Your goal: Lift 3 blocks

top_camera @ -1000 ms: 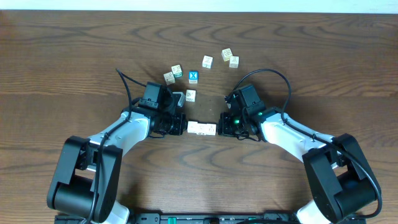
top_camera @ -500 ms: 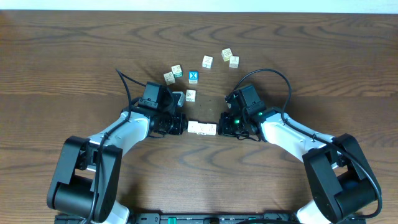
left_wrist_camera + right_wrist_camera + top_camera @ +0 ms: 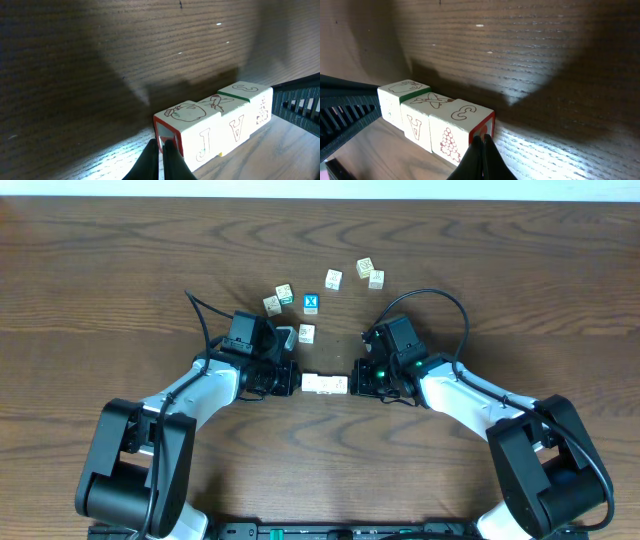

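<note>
Three blocks [image 3: 325, 384] in a row, near the blue cube [image 3: 311, 303] on the robot's side, pinched endwise between clenched left gripper [image 3: 161, 154] and clenched right gripper [image 3: 481, 149]; best raised evenly, pressing inward.

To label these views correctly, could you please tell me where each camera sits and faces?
Overhead: above the table, facing down; left arm, right arm flank block row.
Left wrist: on its arm, facing the row's end; shut left gripper shows.
Right wrist: opposite end; shut right gripper shows.
All share the row.
</note>
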